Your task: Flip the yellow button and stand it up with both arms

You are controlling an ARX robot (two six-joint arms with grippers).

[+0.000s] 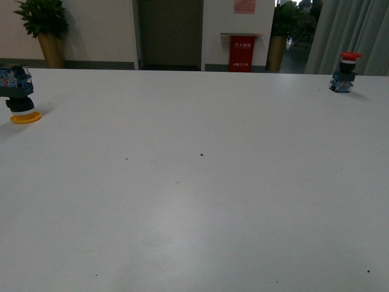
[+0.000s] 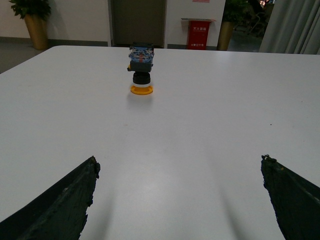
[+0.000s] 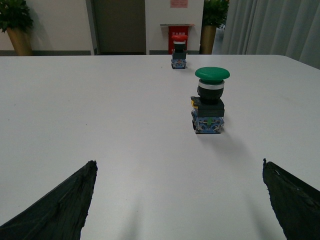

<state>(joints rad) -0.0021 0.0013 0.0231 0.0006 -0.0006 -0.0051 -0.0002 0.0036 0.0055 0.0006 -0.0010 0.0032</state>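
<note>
**Left gripper (image 2: 179,161) and right gripper (image 3: 177,164) gaping empty; yellow button (image 1: 21,97) resting cap-down**

It is sitting on its cap on the white table at the front view's left edge, straight ahead of the left gripper and well apart. I am reading this as the approach step: next, the left gripper is needing to reach its blue body, the right crossing over to steady the flip.

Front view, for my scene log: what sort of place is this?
Likely an office or lobby-type room: a big white table, a potted plant against the back wall, and a dark door beyond the table.
</note>
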